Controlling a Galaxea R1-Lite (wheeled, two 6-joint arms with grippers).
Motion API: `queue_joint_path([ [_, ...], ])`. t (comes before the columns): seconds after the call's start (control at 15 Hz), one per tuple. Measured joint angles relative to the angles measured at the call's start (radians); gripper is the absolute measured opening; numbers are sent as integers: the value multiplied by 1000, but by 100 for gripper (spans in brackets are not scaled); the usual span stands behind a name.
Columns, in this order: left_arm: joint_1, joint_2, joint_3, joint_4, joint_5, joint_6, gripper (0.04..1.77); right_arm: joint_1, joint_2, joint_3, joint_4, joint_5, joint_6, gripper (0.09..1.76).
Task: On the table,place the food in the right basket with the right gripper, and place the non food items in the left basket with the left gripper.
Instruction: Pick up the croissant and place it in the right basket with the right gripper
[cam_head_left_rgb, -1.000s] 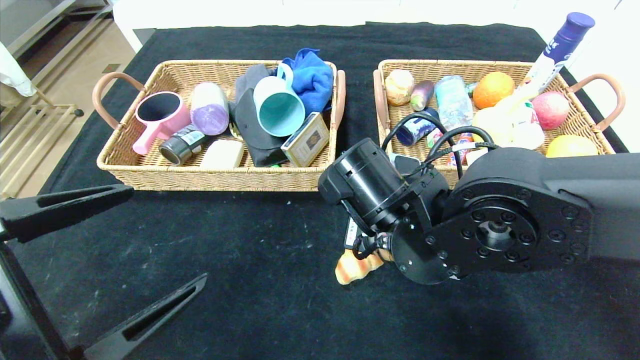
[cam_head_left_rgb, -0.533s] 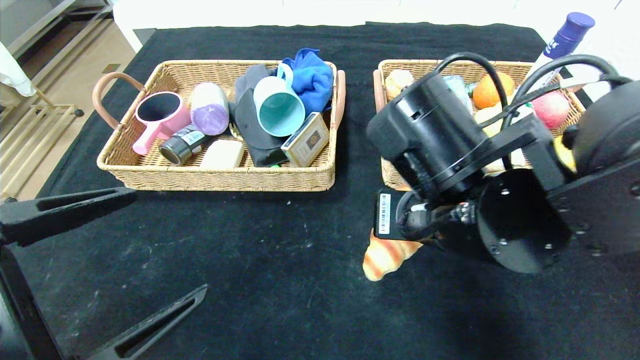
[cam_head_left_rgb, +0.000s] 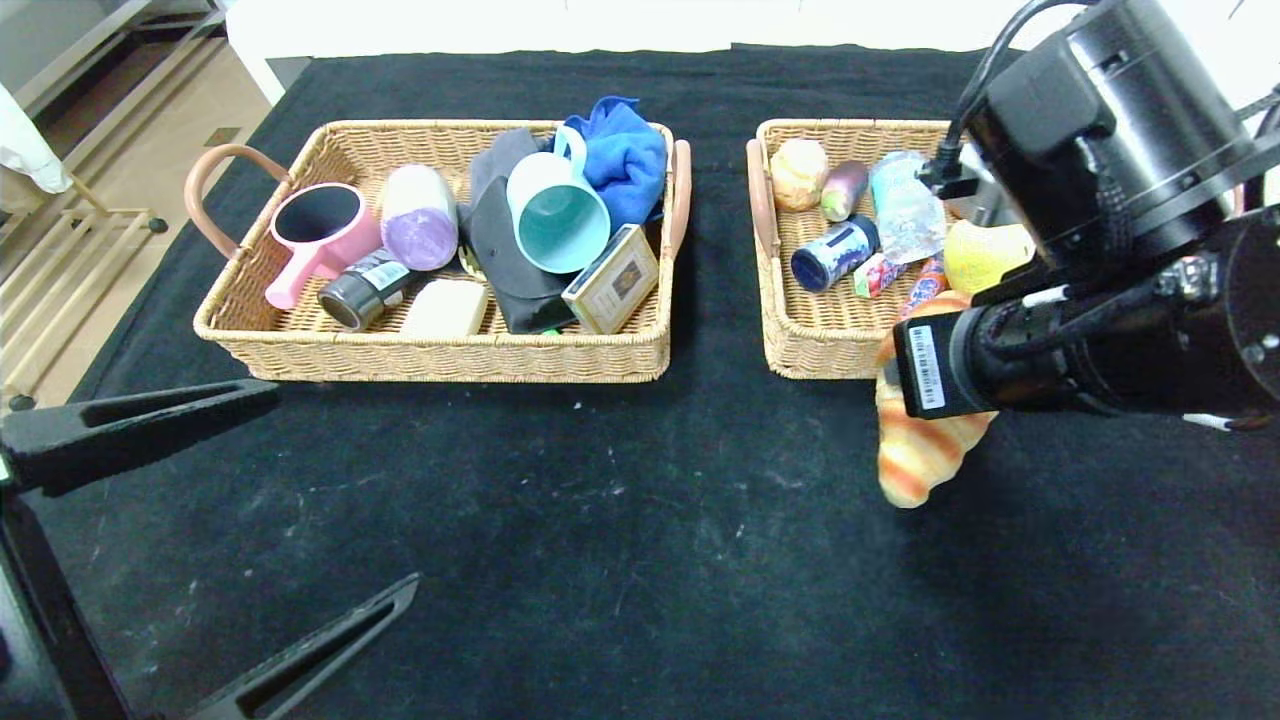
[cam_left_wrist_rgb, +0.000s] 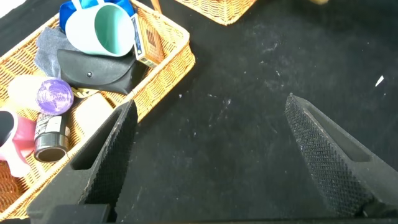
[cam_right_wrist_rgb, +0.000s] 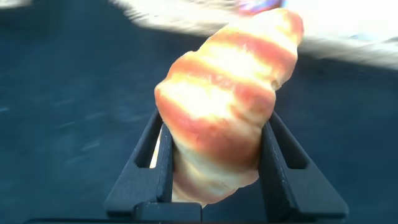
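My right gripper (cam_right_wrist_rgb: 214, 124) is shut on the golden striped croissant (cam_right_wrist_rgb: 230, 93), which stands up between its fingers. In the head view the croissant (cam_head_left_rgb: 915, 455) hangs under the right arm (cam_head_left_rgb: 1100, 330), above the table (cam_head_left_rgb: 600, 520), at the near edge of the right basket (cam_head_left_rgb: 800, 345); the arm hides the fingers there. That basket holds a water bottle (cam_head_left_rgb: 905, 210), a lemon (cam_head_left_rgb: 985, 255) and other food. The left basket (cam_head_left_rgb: 430, 360) holds the purple roll (cam_head_left_rgb: 418, 215), the pale blue mug (cam_head_left_rgb: 555, 215) and the card box (cam_head_left_rgb: 612, 278). My left gripper (cam_head_left_rgb: 343, 485) is open over bare cloth.
The left basket also holds a pink mug (cam_head_left_rgb: 320, 235), a black case (cam_head_left_rgb: 500, 250), a blue cloth (cam_head_left_rgb: 625, 150) and a dark can (cam_head_left_rgb: 362, 288). The right arm covers the right basket's far right half. The floor drops off beyond the table's left edge.
The right arm has lifted the croissant off the cloth and carried it to the right, up to the right basket's near edge. The left gripper has stayed put.
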Motion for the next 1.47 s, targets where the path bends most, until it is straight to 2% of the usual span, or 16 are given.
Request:
queue_joint_path([
  [0.2, 0, 1, 1, 0, 0, 0, 172, -109, -49, 0, -5, 70, -124, 83],
  [0.47, 0, 5, 2, 0, 0, 0, 172, -210, -105, -9, -14, 90, -241, 83],
  [0.67, 0, 7, 2, 0, 0, 0, 172, -308, -133, -11, -48, 173, -350, 83],
  [0.93, 0, 10, 3, 1, 0, 0, 172, -461, -135, -12, -169, 302, -507, 83],
  [1.07, -1, 11, 4, 3, 0, 0, 172, -529, -117, -12, -252, 336, -572, 83],
  [1.2, -1, 13, 4, 4, 0, 0, 172, -572, -90, -12, -310, 339, -607, 83],
  [1.47, -1, 18, 5, 2, 0, 0, 172, -591, -50, -10, -385, 334, -623, 83],
])
